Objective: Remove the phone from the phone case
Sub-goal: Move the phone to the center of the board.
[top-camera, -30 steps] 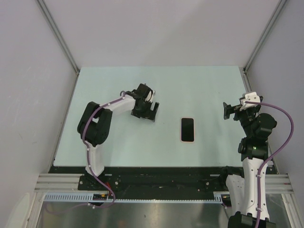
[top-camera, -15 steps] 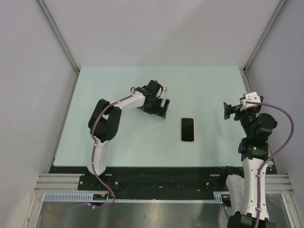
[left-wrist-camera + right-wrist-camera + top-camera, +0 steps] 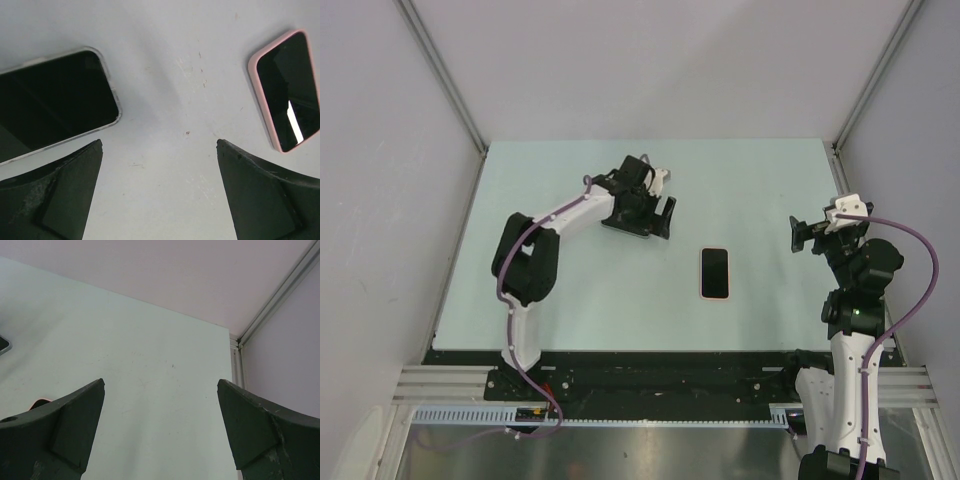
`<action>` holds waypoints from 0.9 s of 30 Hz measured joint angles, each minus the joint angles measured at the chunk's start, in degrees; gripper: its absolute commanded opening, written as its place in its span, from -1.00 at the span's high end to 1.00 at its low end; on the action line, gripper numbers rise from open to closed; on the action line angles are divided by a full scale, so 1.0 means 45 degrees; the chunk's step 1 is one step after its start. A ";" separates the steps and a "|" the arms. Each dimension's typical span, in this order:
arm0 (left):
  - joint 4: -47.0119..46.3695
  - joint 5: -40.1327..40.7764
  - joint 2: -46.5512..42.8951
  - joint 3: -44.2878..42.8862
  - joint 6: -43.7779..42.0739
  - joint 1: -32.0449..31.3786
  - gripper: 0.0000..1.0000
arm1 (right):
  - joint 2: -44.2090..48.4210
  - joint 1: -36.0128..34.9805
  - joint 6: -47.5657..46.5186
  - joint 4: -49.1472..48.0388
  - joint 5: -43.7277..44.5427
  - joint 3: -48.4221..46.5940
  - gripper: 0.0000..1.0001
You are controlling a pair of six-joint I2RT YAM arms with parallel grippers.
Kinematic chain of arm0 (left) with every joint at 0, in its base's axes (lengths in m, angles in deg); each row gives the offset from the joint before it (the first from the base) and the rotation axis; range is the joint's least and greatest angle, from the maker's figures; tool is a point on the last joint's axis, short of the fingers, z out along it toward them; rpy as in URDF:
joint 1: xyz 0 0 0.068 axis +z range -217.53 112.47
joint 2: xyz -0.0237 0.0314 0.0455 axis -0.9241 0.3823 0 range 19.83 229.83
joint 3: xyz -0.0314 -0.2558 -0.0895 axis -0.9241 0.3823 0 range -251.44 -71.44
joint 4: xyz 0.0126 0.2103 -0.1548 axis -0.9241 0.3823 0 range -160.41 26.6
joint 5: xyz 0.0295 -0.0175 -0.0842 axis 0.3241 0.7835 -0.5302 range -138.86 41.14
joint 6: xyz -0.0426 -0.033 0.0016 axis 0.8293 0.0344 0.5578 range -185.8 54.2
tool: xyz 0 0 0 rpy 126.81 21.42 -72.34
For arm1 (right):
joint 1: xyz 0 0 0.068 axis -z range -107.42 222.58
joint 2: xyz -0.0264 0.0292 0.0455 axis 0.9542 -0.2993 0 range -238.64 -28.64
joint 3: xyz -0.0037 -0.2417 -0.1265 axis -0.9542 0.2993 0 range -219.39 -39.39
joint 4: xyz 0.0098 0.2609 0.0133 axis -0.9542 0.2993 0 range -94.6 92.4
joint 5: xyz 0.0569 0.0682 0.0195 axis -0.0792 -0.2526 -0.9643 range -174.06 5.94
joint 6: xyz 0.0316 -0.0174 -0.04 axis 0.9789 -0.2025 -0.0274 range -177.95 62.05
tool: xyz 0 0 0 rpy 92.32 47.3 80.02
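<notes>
**Left gripper [image 3: 158, 150]:** The fingers are spread wide, and nothing is held or touched. Only bare table [image 3: 570, 290] is seen in the gap between them.

**Right gripper [image 3: 161, 385]:** The fingers are likewise spread to full width, with nothing between them. This gripper is carried above the table surface and is aimed across the table toward the far wall.

**Task item:** The phone [image 3: 287, 90] is seated in its pink phone case [image 3: 253, 67] and lies flat on the table, screen up.
- In the left wrist view it is found beyond the tip of the finger on the right side of that view and outboard of it. It is clear of the finger and outside the gap.
- In the overhead view it is seen between the two grippers, nearer the left one and well apart from the right one.
- In the right wrist view only a sliver of pink is seen, just above the finger on the left side of that view.

**Other item:** A second phone [image 3: 50, 107], dark-screened with a pale, shiny rim, lies flat beyond the tip of the opposite finger of the left gripper, on the left side of that view. It is not touched. In the overhead view it is partly hidden under the left arm.
</notes>
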 measured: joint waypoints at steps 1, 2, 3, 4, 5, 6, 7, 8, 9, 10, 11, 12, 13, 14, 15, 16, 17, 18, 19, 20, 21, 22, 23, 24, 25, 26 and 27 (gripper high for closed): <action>-0.0010 -0.0083 -0.0253 -0.0005 -0.0019 0.0146 -1.00 | -0.0005 0.0000 -0.0034 0.0005 -0.0058 0.0000 -0.99; -0.0024 -0.0160 -0.0432 -0.0005 -0.0019 0.0316 -1.00 | -0.0005 0.0000 -0.0078 0.0000 -0.0121 0.0000 -0.99; -0.0044 -0.0311 -0.0627 -0.0005 -0.0019 0.0593 -1.00 | -0.0015 0.0000 -0.0117 0.0005 -0.0185 0.0000 -0.99; -0.0058 -0.0461 -0.0753 -0.0005 -0.0024 0.0913 -1.00 | -0.0024 0.0000 -0.0141 0.0005 -0.0228 0.0000 -0.99; -0.0087 -0.0593 -0.0826 -0.0019 -0.0019 0.1292 -1.00 | -0.0044 0.0000 -0.0165 0.0005 -0.0282 0.0000 -0.99; -0.0092 -0.0685 -0.0835 -0.0087 -0.0019 0.1753 -1.00 | -0.0063 0.0000 -0.0185 0.0005 -0.0321 0.0000 -0.99; -0.0112 -0.0767 -0.0777 -0.0155 -0.0019 0.2268 -1.00 | -0.0083 0.0000 -0.0209 0.0005 -0.0345 0.0000 -0.99; -0.0126 -0.0767 -0.0714 -0.0214 -0.0019 0.2628 -1.00 | -0.0092 0.0000 -0.0214 0.0010 -0.0374 0.0000 -0.99; -0.0121 -0.0743 -0.0495 -0.0423 -0.0024 0.3109 -1.00 | -0.0097 -0.0005 -0.0219 0.0010 -0.0408 0.0000 -0.99; -0.0141 -0.0724 -0.0437 -0.0476 -0.0029 0.3473 -1.00 | -0.0097 -0.0005 -0.0219 0.0010 -0.0447 0.0000 -0.98; -0.0131 -0.0665 -0.0287 -0.0593 -0.0068 0.3759 -1.00 | -0.0097 -0.0005 -0.0219 0.0010 -0.0466 0.0000 -0.99; -0.0141 -0.0554 -0.0107 -0.0714 -0.0136 0.4017 -1.00 | -0.0097 0.0000 -0.0219 0.0010 -0.0476 0.0000 -0.98; -0.0136 -0.0495 0.0063 -0.0806 -0.0233 0.4177 -1.00 | -0.0097 0.0000 -0.0219 0.0010 -0.0481 0.0000 -0.98; -0.0136 -0.0418 0.0194 -0.0835 -0.0379 0.4245 -1.00 | -0.0092 0.0005 -0.0219 0.0015 -0.0495 0.0000 -0.98; -0.0121 -0.0321 0.0316 -0.0840 -0.0529 0.4250 -1.00 | -0.0092 0.0005 -0.0219 0.0015 -0.0520 0.0000 -0.98; -0.0097 -0.0253 0.0408 -0.0840 -0.0661 0.4201 -1.00 | -0.0092 0.0005 -0.0219 0.0015 -0.0534 0.0000 -0.98; -0.0087 -0.0204 0.0495 -0.0840 -0.0767 0.4153 -1.00 | -0.0092 0.0015 -0.0219 0.0015 -0.0554 0.0000 -0.98; -0.0063 -0.0175 0.0593 -0.0855 -0.0889 0.4090 -1.00 | -0.0087 0.0015 -0.0219 0.0015 -0.0559 0.0000 -0.98; -0.0029 -0.0170 0.0695 -0.0874 -0.0947 0.4027 -1.00 | -0.0087 0.0015 -0.0219 0.0015 -0.0559 0.0000 -0.98; -0.0019 -0.0185 0.0763 -0.0889 -0.1010 0.3997 -1.00 | -0.0083 0.0015 -0.0219 0.0015 -0.0559 0.0000 -0.98; -0.0005 -0.0209 0.0845 -0.0899 -0.1064 0.3959 -1.00 | -0.0083 0.0019 -0.0219 0.0015 -0.0563 0.0000 -0.98; 0.0005 -0.0243 0.0908 -0.0913 -0.1098 0.3939 -1.00 | -0.0083 0.0024 -0.0219 0.0015 -0.0563 0.0000 -0.98; 0.0024 -0.0296 0.0991 -0.0937 -0.1112 0.3920 -1.00 | -0.0078 0.0029 -0.0219 0.0015 -0.0563 0.0000 -0.98; 0.0068 -0.0359 0.1093 -0.0981 -0.1107 0.3910 -1.00 | -0.0073 0.0039 -0.0219 0.0024 -0.0563 0.0000 -0.98; 0.0083 -0.0457 0.1214 -0.1035 -0.1107 0.3910 -1.00 | -0.0058 0.0058 -0.0219 0.0024 -0.0568 0.0000 -0.98; 0.0097 -0.0544 0.1350 -0.1088 -0.1103 0.3915 -0.99 | -0.0049 0.0073 -0.0219 0.0024 -0.0568 0.0000 -0.98; 0.0112 -0.0578 0.1462 -0.1122 -0.1098 0.3915 -1.00 | -0.0039 0.0087 -0.0214 0.0029 -0.0568 0.0000 -0.98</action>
